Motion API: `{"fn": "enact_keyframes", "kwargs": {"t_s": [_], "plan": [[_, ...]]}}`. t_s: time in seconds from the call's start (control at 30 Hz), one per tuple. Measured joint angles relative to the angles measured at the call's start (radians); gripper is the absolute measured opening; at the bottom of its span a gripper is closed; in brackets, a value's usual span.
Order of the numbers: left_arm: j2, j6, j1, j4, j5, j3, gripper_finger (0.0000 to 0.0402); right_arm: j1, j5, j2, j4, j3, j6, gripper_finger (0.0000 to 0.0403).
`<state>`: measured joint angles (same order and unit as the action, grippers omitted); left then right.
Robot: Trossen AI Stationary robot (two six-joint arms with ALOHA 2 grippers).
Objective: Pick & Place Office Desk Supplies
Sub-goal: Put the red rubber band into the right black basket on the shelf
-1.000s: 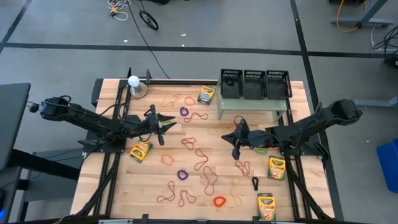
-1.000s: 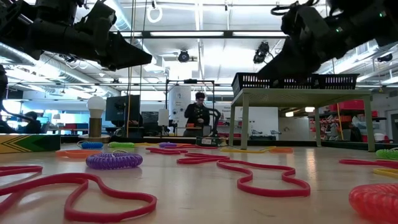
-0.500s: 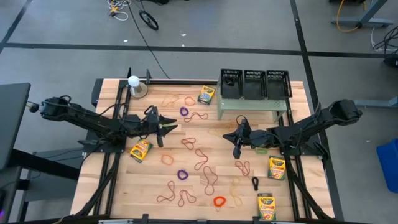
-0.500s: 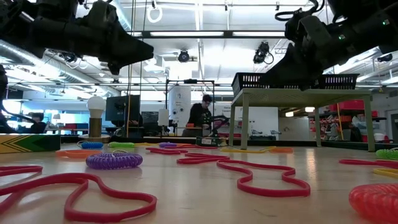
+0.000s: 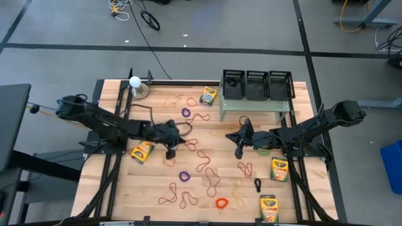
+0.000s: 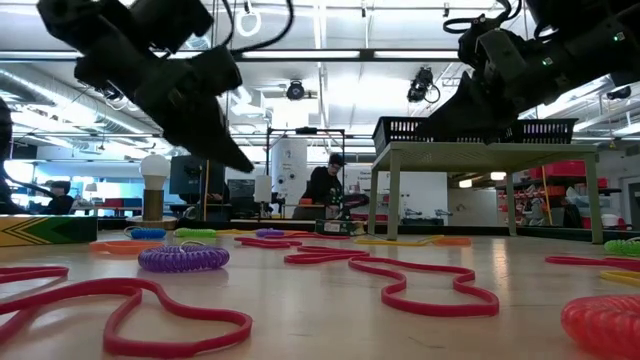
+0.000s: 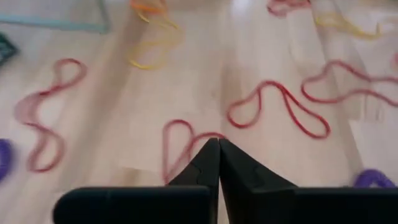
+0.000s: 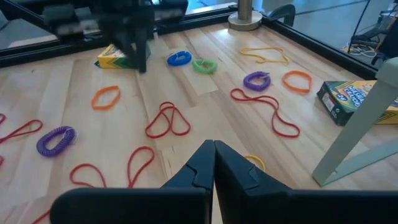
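The wooden table (image 5: 125, 188) stands on a grey workshop floor crossed by dark tape lines; in the low view a person (image 6: 322, 187) works at a bench far behind it, under bright ceiling lights. At the table's far right edge a pale green stand (image 5: 254, 107) carries three black mesh bins (image 5: 257, 84) side by side; what they hold cannot be seen from above. At the far left corner sits a white ball on a round base (image 5: 135, 86).

The supplies are scattered over the whole tabletop. Four crayon boxes (image 5: 208, 95) lie well apart: one just beside the stand, one (image 5: 142, 152) near the left edge, and two (image 5: 279, 169) (image 5: 268, 208) along the right side. Red rubber-band loops (image 5: 205, 160) twist across the middle, with tan and orange ones (image 5: 173, 99) toward the far edge. Small coil rings lie among them: a purple ring (image 5: 184, 176) near the centre, another purple one (image 5: 186, 112) farther back, an orange ring (image 5: 221, 203) near the front, and a black ring (image 5: 257, 184) between the two right-hand crayon boxes.

The left gripper (image 5: 171, 150) hangs tilted downward over the left-centre of the table, its fingers clenched together with nothing between them; its wrist view shows the tips meeting above a red loop (image 7: 180, 144). The right gripper (image 5: 238, 151) is right of centre, near the stand, its fingers likewise pressed together and empty.
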<state>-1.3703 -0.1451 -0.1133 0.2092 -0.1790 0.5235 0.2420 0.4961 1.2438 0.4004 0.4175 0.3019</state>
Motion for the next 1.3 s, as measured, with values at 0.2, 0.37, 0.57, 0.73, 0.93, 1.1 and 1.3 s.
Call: {"fn": "enact_keyframes", "kwargs": {"t_s": [0.2,0.37,0.57,0.73,0.93,1.1,1.3], "plan": [[-0.136,0.005,0.048,-0.066,0.010,0.066,0.0086,0.000,0.000,0.000,0.000,0.000,0.000,0.0011],[-0.215,0.043,0.090,-0.074,0.132,0.105,0.0158,0.000,-0.001,0.000,-0.001,0.000,0.000,0.0011],[-0.278,0.143,0.089,-0.084,0.097,0.135,0.0234,0.000,-0.001,0.000,-0.001,0.000,0.000,0.0011],[-0.309,0.188,0.089,-0.092,0.080,0.139,0.0259,0.000,-0.001,0.000,-0.001,0.000,0.000,0.0011],[-0.309,0.195,0.088,-0.115,0.076,0.139,0.0215,0.000,-0.001,0.001,-0.001,0.000,0.000,0.0011],[-0.298,0.234,0.088,-0.184,0.071,0.144,0.0115,0.000,-0.001,0.001,-0.001,0.000,0.000,0.0011],[-0.239,0.261,0.088,-0.396,0.015,0.185,0.0011,0.000,-0.001,0.001,-0.008,0.000,-0.004,0.0011]]}}
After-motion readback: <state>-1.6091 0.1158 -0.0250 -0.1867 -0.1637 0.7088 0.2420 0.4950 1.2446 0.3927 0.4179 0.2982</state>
